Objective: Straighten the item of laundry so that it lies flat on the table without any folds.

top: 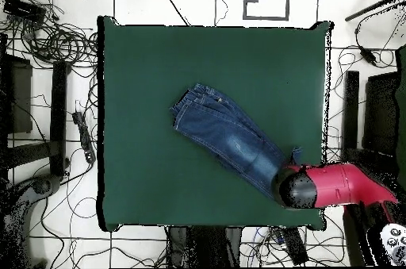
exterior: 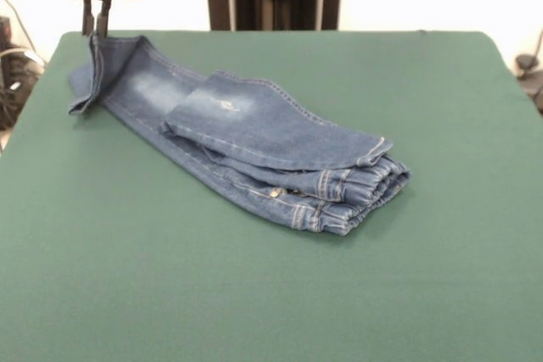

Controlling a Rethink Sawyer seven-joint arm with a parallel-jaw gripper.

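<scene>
Jeans (exterior: 254,137), blue denim w/ pale faded patches, are shown lying diagonally on the green desk (exterior: 271,294), folded over themselves. Gathered waistband end is stacked in layers toward the desk's middle; the opposite leg end is lifted at the desk's far corner, nearest the robot. Claw (exterior: 96,23) is seen directly above that raised leg end, its two dark fingers close together and pinching the denim edge. In the overhead view, the red and black arm (top: 337,186) covers the same end of the jeans (top: 226,135).
</scene>
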